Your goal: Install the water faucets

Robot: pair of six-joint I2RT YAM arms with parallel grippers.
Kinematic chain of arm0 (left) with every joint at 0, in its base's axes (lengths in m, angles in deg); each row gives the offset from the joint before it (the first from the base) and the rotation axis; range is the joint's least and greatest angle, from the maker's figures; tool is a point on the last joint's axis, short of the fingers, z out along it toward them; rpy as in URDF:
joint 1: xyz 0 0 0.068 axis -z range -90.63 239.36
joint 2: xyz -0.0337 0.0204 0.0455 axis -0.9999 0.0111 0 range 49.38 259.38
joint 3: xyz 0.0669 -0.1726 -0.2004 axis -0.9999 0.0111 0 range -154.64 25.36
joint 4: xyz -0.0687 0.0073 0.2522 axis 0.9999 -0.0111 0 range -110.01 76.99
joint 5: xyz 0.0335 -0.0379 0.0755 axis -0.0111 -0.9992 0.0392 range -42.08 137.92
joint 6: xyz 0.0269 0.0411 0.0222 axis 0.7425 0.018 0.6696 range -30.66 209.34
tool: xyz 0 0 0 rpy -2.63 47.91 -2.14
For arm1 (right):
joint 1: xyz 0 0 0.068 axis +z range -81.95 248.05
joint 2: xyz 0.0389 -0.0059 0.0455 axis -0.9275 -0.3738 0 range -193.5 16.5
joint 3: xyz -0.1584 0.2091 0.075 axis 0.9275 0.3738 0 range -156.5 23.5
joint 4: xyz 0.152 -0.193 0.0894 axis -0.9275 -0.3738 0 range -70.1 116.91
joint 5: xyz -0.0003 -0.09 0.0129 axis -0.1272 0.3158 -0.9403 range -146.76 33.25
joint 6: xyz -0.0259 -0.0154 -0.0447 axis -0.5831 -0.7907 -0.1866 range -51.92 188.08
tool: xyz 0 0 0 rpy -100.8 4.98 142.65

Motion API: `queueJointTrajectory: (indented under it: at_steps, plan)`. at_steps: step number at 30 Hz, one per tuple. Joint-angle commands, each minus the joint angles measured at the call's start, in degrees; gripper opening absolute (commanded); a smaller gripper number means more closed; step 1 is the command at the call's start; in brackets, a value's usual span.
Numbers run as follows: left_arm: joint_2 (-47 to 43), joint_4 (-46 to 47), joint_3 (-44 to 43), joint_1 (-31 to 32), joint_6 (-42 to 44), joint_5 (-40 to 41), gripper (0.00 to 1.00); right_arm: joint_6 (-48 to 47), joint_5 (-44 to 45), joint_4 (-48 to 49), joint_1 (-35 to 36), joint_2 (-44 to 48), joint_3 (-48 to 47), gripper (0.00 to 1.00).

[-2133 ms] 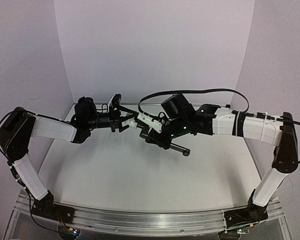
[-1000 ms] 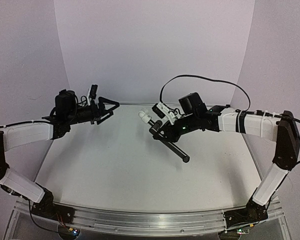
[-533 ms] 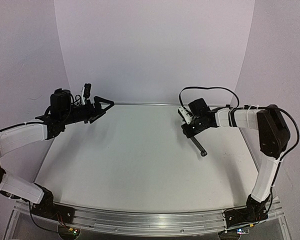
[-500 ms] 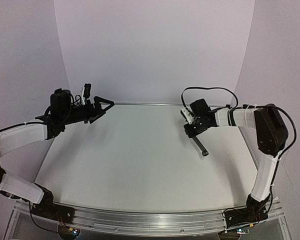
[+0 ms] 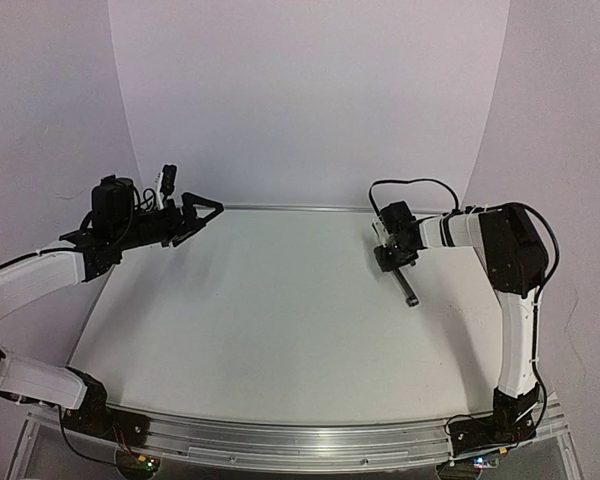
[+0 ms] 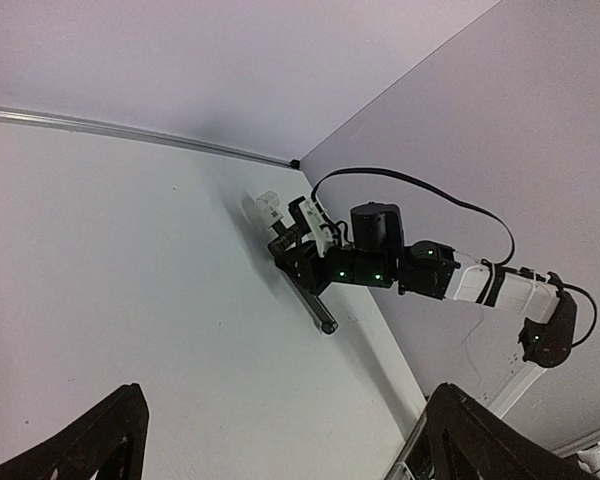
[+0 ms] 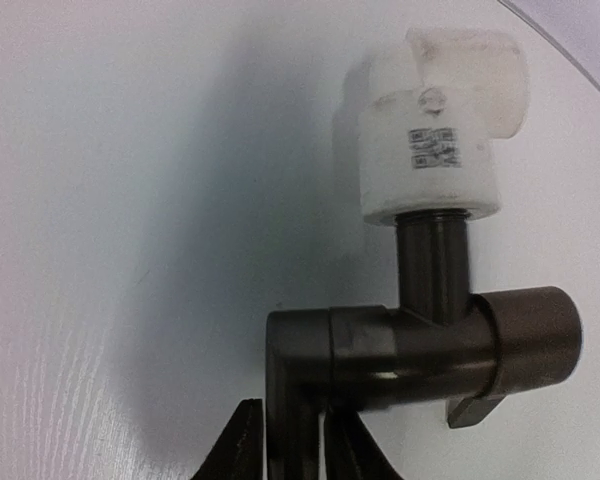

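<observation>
White table (image 5: 260,330) beneath black faucet (image 5: 407,288)

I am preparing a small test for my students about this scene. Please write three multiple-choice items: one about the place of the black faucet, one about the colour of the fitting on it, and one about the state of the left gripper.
1. Where is the black faucet?
A. Gripped by the right gripper, at the right side of the table.
B. Held by the other arm.
C. Lying alone at the near edge.

2. What colour is the fitting on the faucet's end?
A. Red.
B. White.
C. Blue.

3. How is the left gripper?
A. Shut on the faucet.
B. Shut, holding nothing.
C. Open, holding nothing.

Key:
1 A: the right wrist view shows its fingers on both sides of the rod.
2 B: the fitting is plainly white against the dark faucet.
3 C: its fingers stand wide apart with only bare table between them.
</observation>
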Motion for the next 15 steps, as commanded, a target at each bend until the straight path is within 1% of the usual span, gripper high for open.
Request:
queueJointTrajectory:
  at_steps: [1, 5, 8, 9, 11, 12, 15]
  plan:
    - [-2.3, -3.8, -2.9, 0.0, 3.7, 2.3, 1.0, 0.8, 1.3, 3.1, 0.3, 0.1, -3.0, 0.36]
    - [-2.8, -5.7, -4.1, 0.0, 5.6, 3.6, 1.0, 0.9, -0.4, 3.1, 0.3, 1.9, -2.6, 0.55]
    - [-3.0, -6.7, -5.2, 0.0, 6.4, 4.2, 1.0, 2.6, -3.1, 1.8, 0.3, 6.4, -1.8, 0.69]
    - [-3.1, -7.1, -5.6, 0.0, 6.7, 4.5, 1.0, 3.5, -4.1, 1.1, 0.3, 8.6, -1.4, 0.76]
    - [-3.3, -7.4, -6.4, 0.1, 7.6, 5.8, 1.0, 6.3, -5.6, -0.4, 0.3, 13.0, -0.7, 0.96]
    - [-3.4, -7.6, -6.8, 0.0, 8.0, 6.2, 1.0, 8.2, -5.5, -1.2, 0.3, 15.0, -0.5, 0.98]
    - [-3.6, -9.3, -8.2, 0.0, 9.1, 8.6, 1.0, 15.0, -2.6, -4.3, 0.3, 21.0, -0.2, 0.98]
